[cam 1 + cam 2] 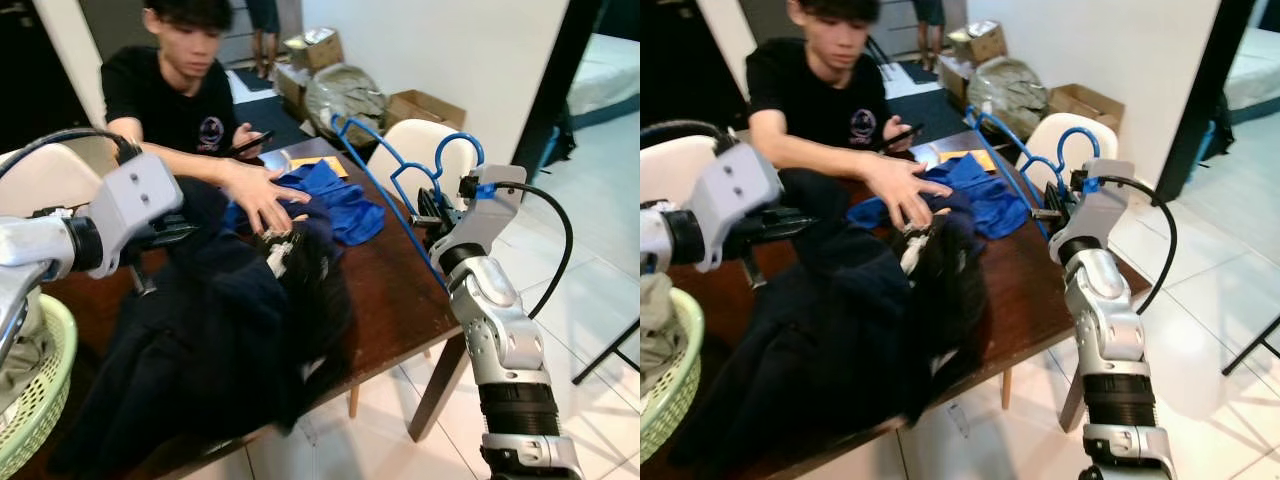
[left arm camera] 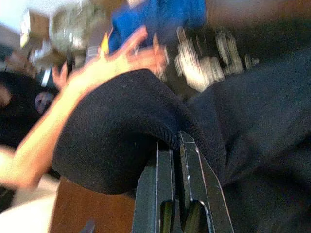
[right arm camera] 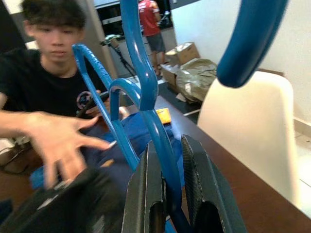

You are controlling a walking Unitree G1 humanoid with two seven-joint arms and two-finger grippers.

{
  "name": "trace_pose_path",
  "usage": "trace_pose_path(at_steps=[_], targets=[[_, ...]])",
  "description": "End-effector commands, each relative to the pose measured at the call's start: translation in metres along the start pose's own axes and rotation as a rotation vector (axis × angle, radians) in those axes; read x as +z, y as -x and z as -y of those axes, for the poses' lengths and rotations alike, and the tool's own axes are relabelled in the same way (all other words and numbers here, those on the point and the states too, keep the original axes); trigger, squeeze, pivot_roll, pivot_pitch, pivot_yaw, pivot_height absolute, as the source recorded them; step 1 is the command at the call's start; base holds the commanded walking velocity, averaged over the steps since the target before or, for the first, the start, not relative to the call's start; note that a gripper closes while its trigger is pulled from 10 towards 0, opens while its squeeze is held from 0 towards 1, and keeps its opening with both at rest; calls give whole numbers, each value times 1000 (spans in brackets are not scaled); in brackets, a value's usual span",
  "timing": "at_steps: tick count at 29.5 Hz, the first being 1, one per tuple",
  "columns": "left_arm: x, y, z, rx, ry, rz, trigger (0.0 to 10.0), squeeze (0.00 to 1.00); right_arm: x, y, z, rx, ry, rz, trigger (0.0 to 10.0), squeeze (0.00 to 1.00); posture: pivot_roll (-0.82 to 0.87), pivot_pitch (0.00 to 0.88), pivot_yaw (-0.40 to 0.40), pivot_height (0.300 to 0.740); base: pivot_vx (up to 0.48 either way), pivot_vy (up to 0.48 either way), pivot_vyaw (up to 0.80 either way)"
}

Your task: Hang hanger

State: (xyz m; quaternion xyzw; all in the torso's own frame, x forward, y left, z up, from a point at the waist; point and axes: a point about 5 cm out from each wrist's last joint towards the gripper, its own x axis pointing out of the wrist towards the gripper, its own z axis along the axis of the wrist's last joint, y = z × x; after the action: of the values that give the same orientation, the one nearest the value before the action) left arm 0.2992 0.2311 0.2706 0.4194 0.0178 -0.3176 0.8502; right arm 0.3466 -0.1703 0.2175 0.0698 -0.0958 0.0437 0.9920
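My right gripper (image 1: 432,212) is shut on a blue plastic hanger (image 1: 400,170), holding it up above the right end of the brown table (image 1: 395,290); the hanger's bar (image 3: 160,141) runs between the fingers. A dark navy garment (image 1: 230,330) lies heaped across the table. My left gripper (image 2: 174,150) is shut on a fold of that dark garment (image 2: 116,131) at the left side. A blue cloth (image 1: 335,205) lies further back on the table. A person in a black shirt sits behind the table with a hand (image 1: 262,195) spread over the clothes.
A white chair (image 1: 425,150) stands behind the table's right end. Cardboard boxes (image 1: 425,105) and a bag sit on the floor by the far wall. A pale green laundry basket (image 1: 35,400) is at the left. White tiled floor lies to the right.
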Motion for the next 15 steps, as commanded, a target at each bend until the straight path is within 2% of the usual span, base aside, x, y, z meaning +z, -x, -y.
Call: trace_pose_path(at_steps=[1, 2, 3, 6, 7, 8, 9, 12, 13, 15], targets=[[-2, -3, 4, -17, -41, -16, 10000, 0, -4, 2, 1, 0, 7, -24, 10000, 0, 30, 45, 47, 740, 0, 0, 0], [2, -6, 7, -25, -39, 11, 10000, 0, -4, 2, 1, -1, 9, -25, 10000, 0, 30, 45, 47, 740, 0, 0, 0], [16, -17, 12, -16, -6, 101, 10000, 0, -4, 2, 1, 1, 10, -26, 10000, 0, 28, 48, 45, 740, 0, 0, 0], [16, -17, 12, -16, -6, 101, 10000, 0, -4, 2, 1, 1, 10, -26, 10000, 0, 28, 48, 45, 740, 0, 0, 0], [31, -27, 17, -10, 23, 184, 10000, 255, -4, 2, 0, 3, 12, -26, 10000, 0, 28, 48, 43, 740, 0, 0, 0], [31, -27, 17, -10, 23, 184, 10000, 255, -4, 2, 0, 3, 12, -26, 10000, 0, 28, 48, 43, 740, 0, 0, 0], [49, -38, 19, 7, 79, 292, 10000, 1000, -5, 2, -1, 5, 13, -27, 10000, 0, 26, 47, 41, 740, 0, 0, 0], [49, -38, 19, 7, 79, 292, 10000, 1000, -5, 2, -1, 5, 13, -27, 10000, 0, 26, 47, 41, 740, 0, 0, 0], [65, -47, 22, 11, 123, 381, 10000, 1000, -5, 2, -1, 8, 13, -27, 10000, 0, 26, 47, 41, 740, 0, 0, 0], [65, -47, 22, 11, 123, 381, 10000, 1000, -5, 2, -1, 8, 13, -27, 10000, 0, 26, 47, 41, 740, 0, 0, 0]])
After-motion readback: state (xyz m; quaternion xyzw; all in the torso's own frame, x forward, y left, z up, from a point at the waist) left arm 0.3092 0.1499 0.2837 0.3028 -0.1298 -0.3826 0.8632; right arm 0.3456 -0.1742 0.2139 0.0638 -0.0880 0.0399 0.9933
